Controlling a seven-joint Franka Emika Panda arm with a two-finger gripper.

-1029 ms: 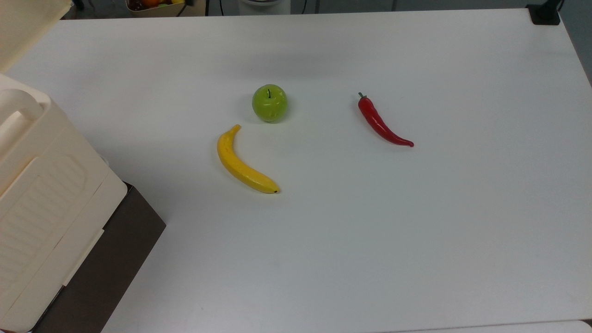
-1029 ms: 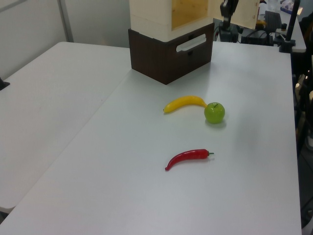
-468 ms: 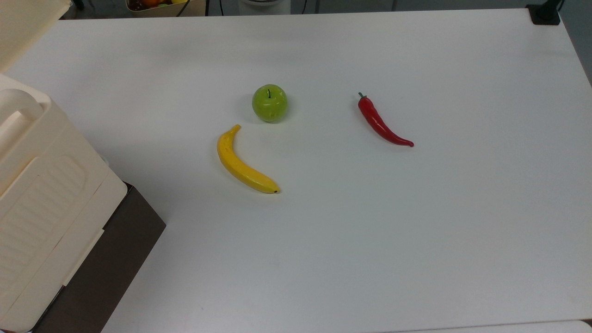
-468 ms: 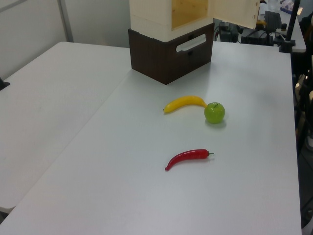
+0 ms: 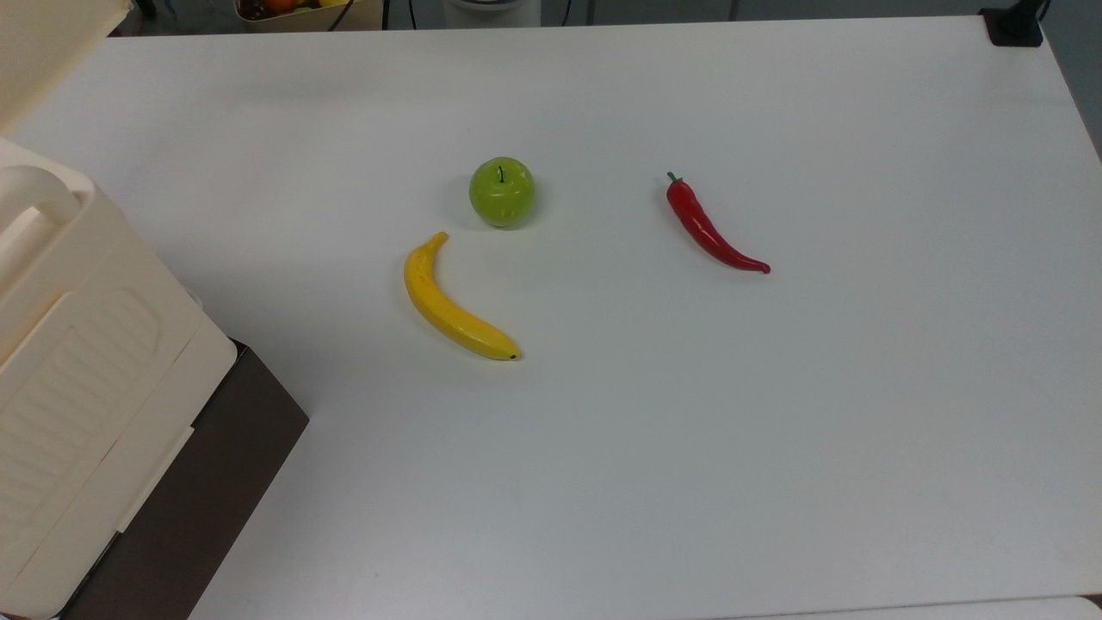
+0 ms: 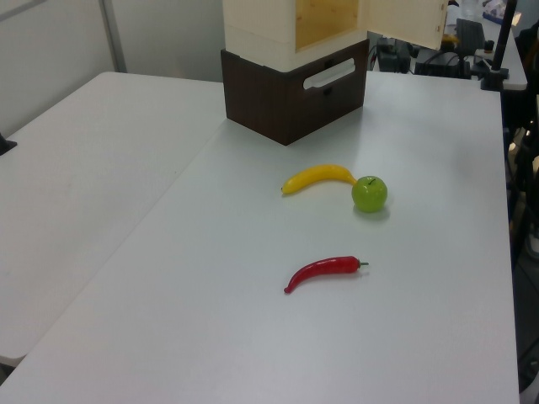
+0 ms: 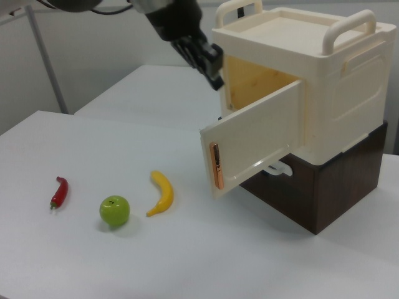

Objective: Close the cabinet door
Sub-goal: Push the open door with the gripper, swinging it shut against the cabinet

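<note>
Clearly the cabinet door [image 7: 254, 138] stood half open, swung out from the cabinet [image 7: 324, 93] over the table [image 7: 75, 249]. The gripper [image 7: 211, 67] hung behind its free edge, near the opening; whether it was apart or together I could not tell. A good push would press flat on the outer face near the copper handle [image 7: 215, 165], following the hinge arc.

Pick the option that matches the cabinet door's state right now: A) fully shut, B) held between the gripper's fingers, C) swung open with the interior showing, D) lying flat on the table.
C: in the right view the cabinet door stands swung outward on its hinge, the yellowish wooden interior is exposed, and the gripper sits behind the door's top edge.
</note>
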